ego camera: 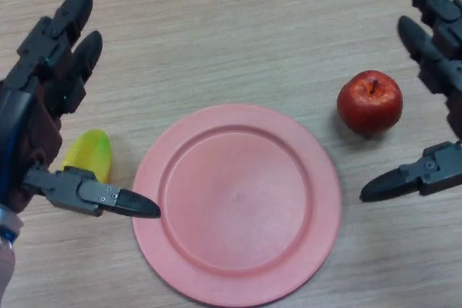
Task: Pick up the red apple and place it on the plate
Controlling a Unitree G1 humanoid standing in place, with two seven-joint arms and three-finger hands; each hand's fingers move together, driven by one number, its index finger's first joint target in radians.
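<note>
Apple (369, 102): you see one red apple, round and glossy, with a short dark stem standing in a shallow dip on top. Its skin is deep red with a paler highlight toward the upper left. It sits upright on the table, right of the plate and just clear of its rim, not touching it.

Plate (238, 203): you have a round pink plate with a raised rim and a flat centre, lying in the middle of the view with nothing on it.

Right hand (440, 41): you find it at the right edge, fingers straight and spread wide from the thumb. The apple lies between fingers and thumb, apart from both, so the hand holds nothing.

Left hand (50, 70): you find it at the left edge, fingers straight, thumb stretched toward the plate with its tip at the rim. It holds nothing.

Yellow-green object (89, 153): a small rounded piece beside the left thumb, partly hidden; you cannot tell what it is.

Table (231, 27): pale wood grain under everything.
</note>
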